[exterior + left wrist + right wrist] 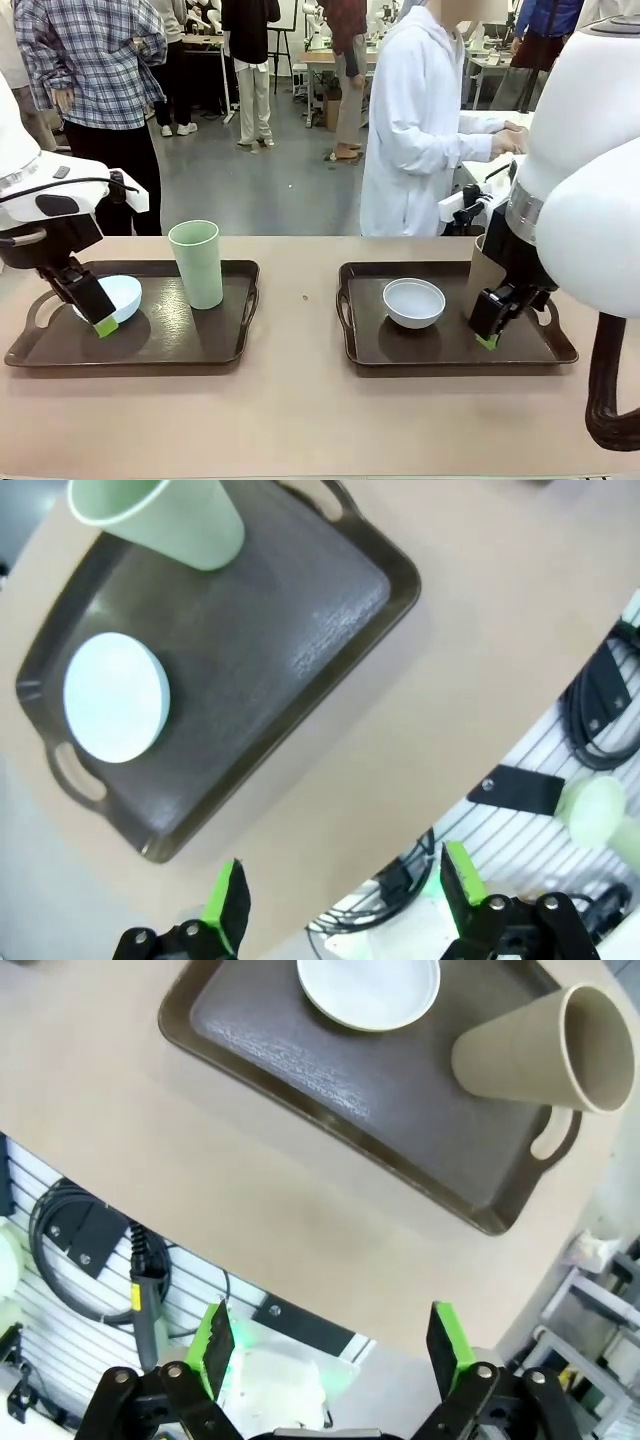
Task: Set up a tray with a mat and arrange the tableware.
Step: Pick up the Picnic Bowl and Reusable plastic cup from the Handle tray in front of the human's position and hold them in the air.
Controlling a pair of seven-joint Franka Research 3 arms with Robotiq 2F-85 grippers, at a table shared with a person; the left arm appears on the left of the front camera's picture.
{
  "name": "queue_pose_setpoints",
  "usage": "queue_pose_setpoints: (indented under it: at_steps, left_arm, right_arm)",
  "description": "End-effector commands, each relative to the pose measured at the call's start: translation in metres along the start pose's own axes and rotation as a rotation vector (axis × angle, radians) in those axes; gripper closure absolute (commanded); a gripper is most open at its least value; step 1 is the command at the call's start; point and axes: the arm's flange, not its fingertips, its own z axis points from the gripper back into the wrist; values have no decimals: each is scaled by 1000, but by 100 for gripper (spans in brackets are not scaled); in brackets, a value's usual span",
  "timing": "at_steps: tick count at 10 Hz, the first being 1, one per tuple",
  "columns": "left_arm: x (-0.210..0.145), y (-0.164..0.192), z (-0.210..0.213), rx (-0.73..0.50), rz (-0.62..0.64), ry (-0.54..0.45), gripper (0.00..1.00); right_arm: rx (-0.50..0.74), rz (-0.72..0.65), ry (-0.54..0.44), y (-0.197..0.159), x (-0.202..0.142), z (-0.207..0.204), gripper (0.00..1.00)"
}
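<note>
My L fingers (228, 905) & R fingers (446, 1345) both spread, holding 0. From L, the pale blue bowl (115, 695) lies at 10 o'clock; from R, the tan tumbler (530, 1055) at 1.

Person in white coat (415, 130) stands beyond the tan table (300, 420) — black cables (590, 705) beside it.

The left tray (190, 345) and the right tray (440, 348) sit side by side on the counter (300, 420). On the left tray, the left bowl (125, 292) lies at 9 o'clock and the left tumbler (197, 262) stands at 1 o'clock. On the right tray, the right bowl (414, 301) lies near the middle, and the right tumbler (540, 1045) stands at its 3 o'clock.
</note>
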Motion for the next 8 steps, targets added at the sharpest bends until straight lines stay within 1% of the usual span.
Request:
queue_pose_setpoints:
  at_steps: [1, 2, 3, 4, 5, 6, 7, 8]
  left_arm:
    - [-3, -2, 3, -2, -2, 6, 0]
    - [9, 22, -11, -99, 15, 8, 0]
    - [5, 31, -17, -205, 19, -19, 0]
    - [-2, 50, -9, -331, 19, -72, 0]
    - [-7, 67, -11, -439, 31, -153, 0]
    - [-13, 88, -5, -558, 28, -213, 0]
    - [-28, 98, -1, -640, 49, -297, 0]
    - [-45, 115, 5, -715, 56, -369, 0]
  right_arm:
    - [-4, 0, 11, 1, -6, 4, 0]
    - [135, -51, 50, -21, 17, -19, 0]
    - [219, -98, 88, -50, 11, -28, 0]
    - [358, -134, 71, -76, 4, -26, 0]
    - [459, -166, 34, -104, -8, -31, 0]
    - [589, -177, 4, -125, -19, -36, 0]
    - [636, -200, -40, -144, -37, -36, 0]
    - [703, -230, -99, -165, -56, -33, 0]
